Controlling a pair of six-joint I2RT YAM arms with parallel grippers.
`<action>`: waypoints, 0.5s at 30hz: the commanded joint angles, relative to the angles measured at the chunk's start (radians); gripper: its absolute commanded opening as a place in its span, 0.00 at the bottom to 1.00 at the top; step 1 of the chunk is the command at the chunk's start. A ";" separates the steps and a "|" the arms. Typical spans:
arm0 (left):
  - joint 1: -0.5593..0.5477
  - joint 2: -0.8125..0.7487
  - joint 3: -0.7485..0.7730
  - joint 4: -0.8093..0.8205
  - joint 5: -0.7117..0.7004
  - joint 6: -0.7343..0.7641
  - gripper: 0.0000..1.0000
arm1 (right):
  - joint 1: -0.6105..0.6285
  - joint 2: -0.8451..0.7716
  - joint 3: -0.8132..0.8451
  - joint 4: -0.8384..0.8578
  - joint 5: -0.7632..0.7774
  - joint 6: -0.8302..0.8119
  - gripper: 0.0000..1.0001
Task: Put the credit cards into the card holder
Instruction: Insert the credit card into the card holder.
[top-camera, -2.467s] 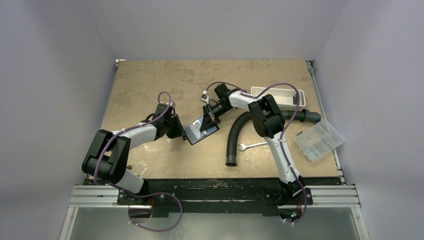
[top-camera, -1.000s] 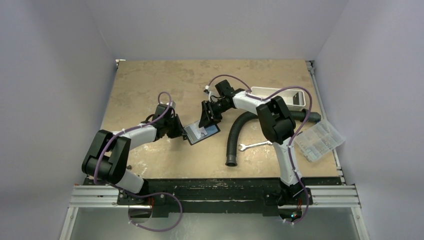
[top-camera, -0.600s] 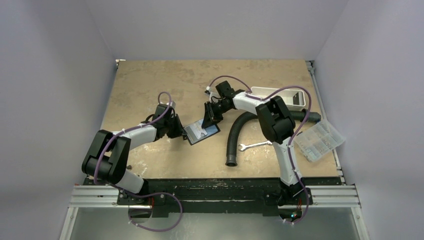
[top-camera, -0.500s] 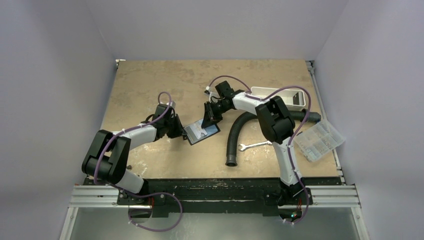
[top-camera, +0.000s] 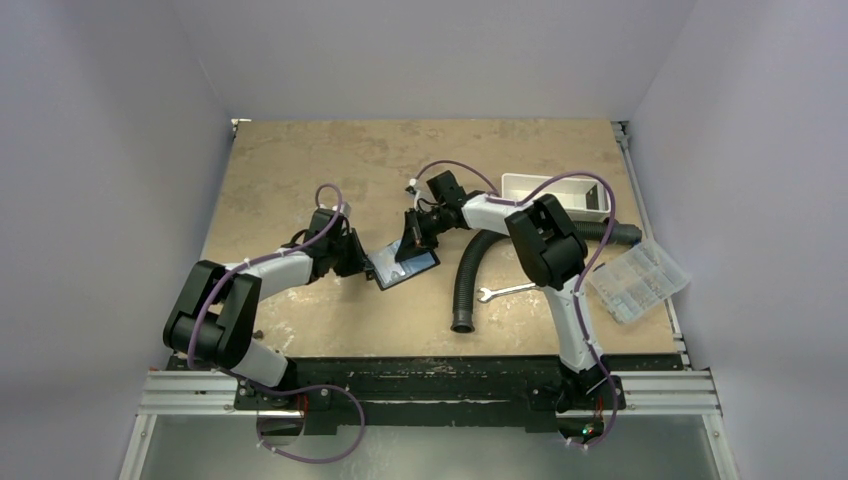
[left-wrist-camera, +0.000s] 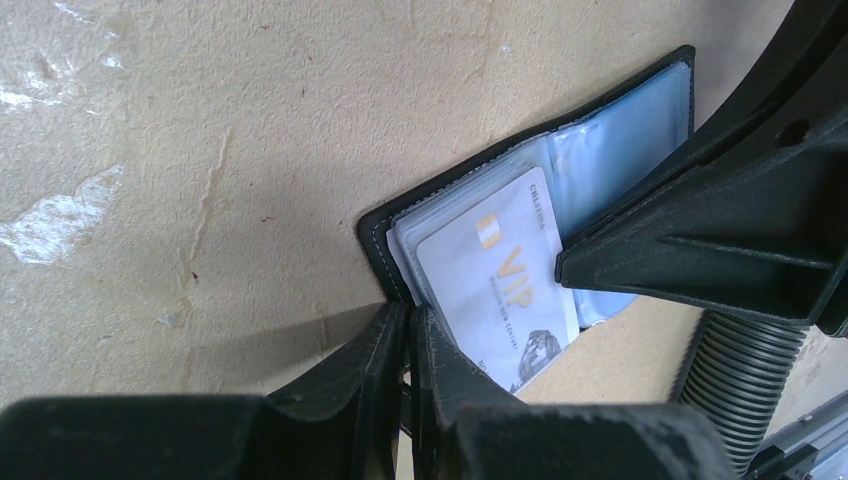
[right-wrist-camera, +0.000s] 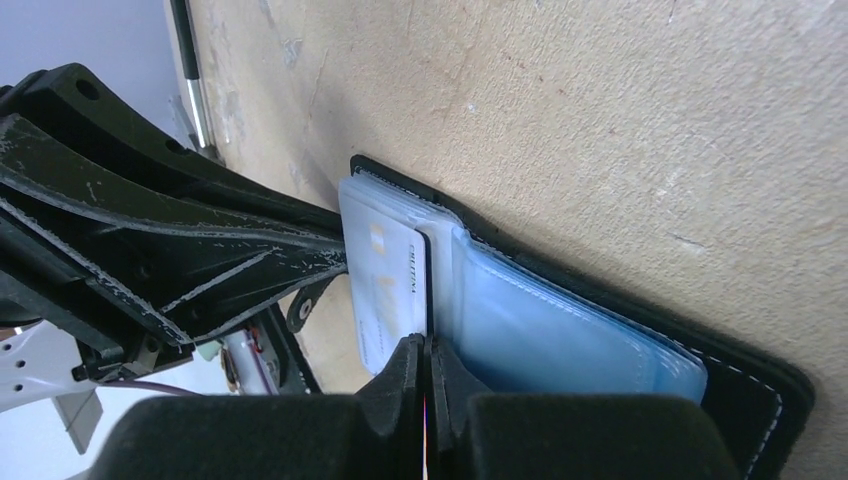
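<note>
Starting at the left, the left pincer (left-wrist-camera: 408, 322) is pressed together on the near corner of the card holder (left-wrist-camera: 375, 228), pinning that black folding wallet open and flat on the tabletop (left-wrist-camera: 200, 120). The holder lies about mid-tabletop between the two arms, its clear plastic sleeves facing up. On the left half of those sleeves rests a pale card (left-wrist-camera: 490, 270) with a gold chip and VIP lettering; whether it sits inside a sleeve or only on top, I cannot tell. Further right, the right pincer (right-wrist-camera: 427, 350) presses against that card's edge, its tips closed and empty. The card looks light, stiff and slick, so it likely wants a firm edge grip near the middle to stop it swivelling, and it should slide rather than bend. The holder looks soft and floppy, its sleeves limp and apt to buckle, so the clamp on its corner probably matters. Right of this lie a ribbed hose (top-camera: 466, 275) and a wrench (top-camera: 505, 291), apart from the work
</note>
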 joint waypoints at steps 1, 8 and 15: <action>-0.001 0.009 -0.025 0.012 0.006 -0.014 0.11 | 0.034 -0.022 -0.020 0.049 -0.026 0.031 0.06; 0.000 -0.061 0.029 -0.085 -0.002 -0.005 0.14 | 0.021 -0.121 0.031 -0.171 0.154 -0.123 0.33; 0.028 -0.170 0.112 -0.262 -0.035 0.068 0.27 | -0.037 -0.280 0.054 -0.309 0.269 -0.293 0.63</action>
